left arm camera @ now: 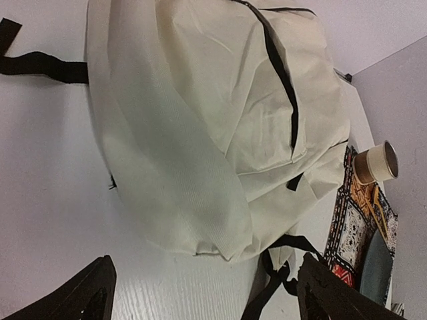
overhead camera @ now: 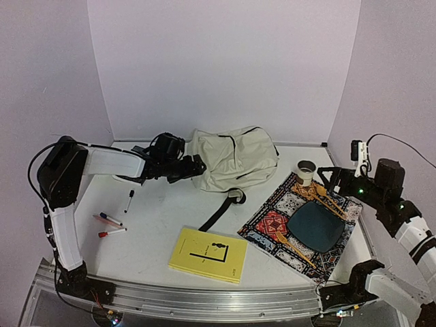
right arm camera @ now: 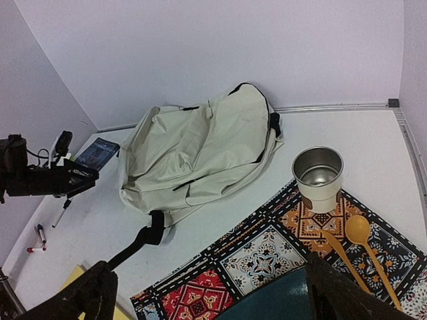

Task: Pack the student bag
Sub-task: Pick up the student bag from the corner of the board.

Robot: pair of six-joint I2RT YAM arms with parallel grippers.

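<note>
The cream student bag (overhead camera: 235,158) lies flat at the back middle of the table, black zipper lines on top and a black strap (overhead camera: 219,212) trailing toward the front. It fills the left wrist view (left arm camera: 200,127) and shows in the right wrist view (right arm camera: 200,150). My left gripper (overhead camera: 197,167) is open and empty, just left of the bag's edge, its fingers (left arm camera: 87,293) apart. My right gripper (overhead camera: 325,178) is open and empty, raised over the patterned placemat (overhead camera: 300,225) at the right, fingers (right arm camera: 90,297) wide.
A yellow book (overhead camera: 208,254) lies at the front centre. A few pens (overhead camera: 109,225) lie at the left. On the placemat stand a metal cup (overhead camera: 306,172), a dark teal plate (overhead camera: 315,229) and wooden utensils (overhead camera: 296,248). A dark booklet (right arm camera: 97,153) lies behind the left arm.
</note>
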